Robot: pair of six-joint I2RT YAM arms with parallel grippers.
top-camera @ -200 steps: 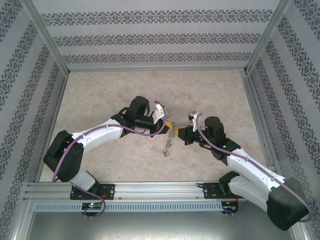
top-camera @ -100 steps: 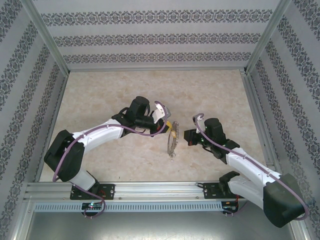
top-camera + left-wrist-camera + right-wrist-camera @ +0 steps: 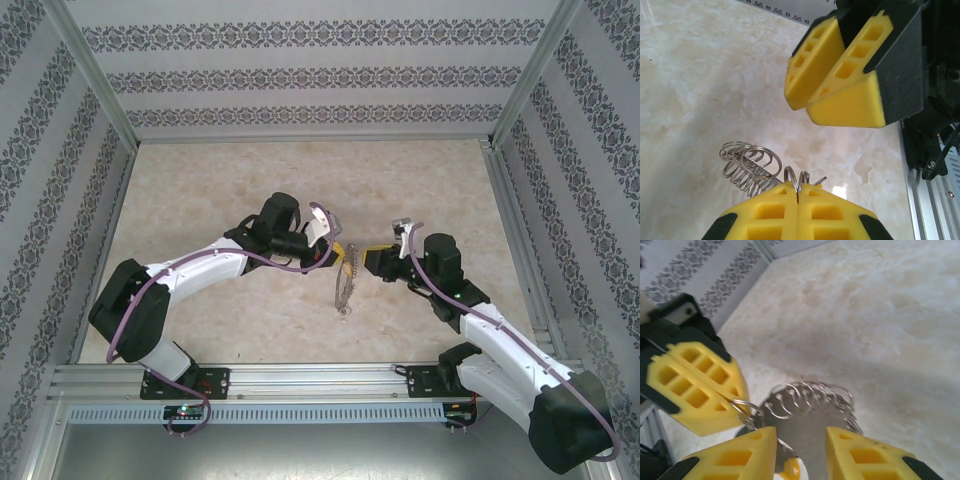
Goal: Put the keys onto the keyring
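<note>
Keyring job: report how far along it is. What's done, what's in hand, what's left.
Done: the left gripper is shut on the keyring, holding it up. In hand: the right gripper is open, close beside the keyring. A small yellow piece shows low between its jaws. It is probably the key, but I cannot tell whether it is threaded on. Left: finishing or confirming the threading.
</note>
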